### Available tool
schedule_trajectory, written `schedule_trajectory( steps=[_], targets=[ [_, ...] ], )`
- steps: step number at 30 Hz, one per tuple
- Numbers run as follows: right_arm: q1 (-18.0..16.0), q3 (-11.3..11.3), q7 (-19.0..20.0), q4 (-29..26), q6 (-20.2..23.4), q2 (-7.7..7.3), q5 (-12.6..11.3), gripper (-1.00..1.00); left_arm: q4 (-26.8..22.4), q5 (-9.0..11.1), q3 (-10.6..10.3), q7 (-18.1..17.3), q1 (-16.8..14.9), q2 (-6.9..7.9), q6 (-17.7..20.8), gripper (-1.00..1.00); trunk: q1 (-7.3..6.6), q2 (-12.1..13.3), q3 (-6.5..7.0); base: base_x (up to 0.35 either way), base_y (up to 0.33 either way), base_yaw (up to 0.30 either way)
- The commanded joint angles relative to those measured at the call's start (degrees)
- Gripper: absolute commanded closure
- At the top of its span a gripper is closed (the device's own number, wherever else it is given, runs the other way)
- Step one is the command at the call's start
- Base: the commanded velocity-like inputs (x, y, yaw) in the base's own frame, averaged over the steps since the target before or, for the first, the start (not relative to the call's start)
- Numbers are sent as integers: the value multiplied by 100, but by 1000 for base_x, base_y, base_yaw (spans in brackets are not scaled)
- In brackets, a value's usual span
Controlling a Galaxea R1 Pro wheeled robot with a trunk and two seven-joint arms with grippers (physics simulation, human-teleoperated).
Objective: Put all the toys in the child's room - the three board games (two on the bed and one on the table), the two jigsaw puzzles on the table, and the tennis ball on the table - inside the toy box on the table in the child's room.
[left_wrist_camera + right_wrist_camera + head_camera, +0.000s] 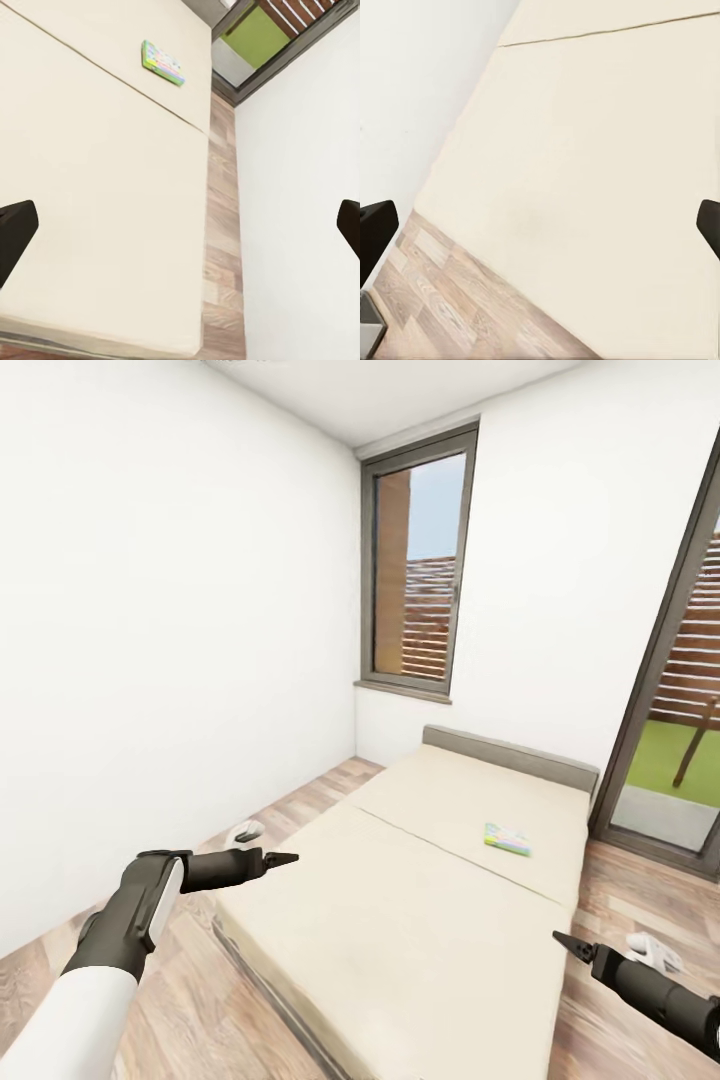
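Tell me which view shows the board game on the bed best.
The left wrist view: the board game lies flat, its coloured squares readable. The head view shows it smaller, on the bed's far section. The right wrist view gives bare mattress.

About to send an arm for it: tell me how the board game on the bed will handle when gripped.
The board game looks thin and straight-edged, so probably stiff and light. It lies flat on the mattress, so a finger may struggle to get under an edge; the soft surface might give a little. Pushed, it would likely slide rather than roll.
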Motion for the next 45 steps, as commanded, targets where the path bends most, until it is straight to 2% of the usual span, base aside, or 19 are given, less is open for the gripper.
schedule_trajectory(
  steps=[1, 12, 45],
  targets=[
    [-2, 9, 27, 0, 29, 0, 11, -100, 1, 10, 8, -12, -3, -2, 45, -100, 2, -4, -1, -42, -157, 159],
    [-3, 85, 22, -1, 27, 0, 12, -100, 1, 10, 9, -12, -3, -2, 45, -100, 2, -4, 19, -14, -52, 239],
    [-3, 107, 18, -1, 27, 0, 12, -100, -4, 16, 17, -20, -3, -2, 47, -100, 2, -4, 21, -36, -1, 285]
  ],
)
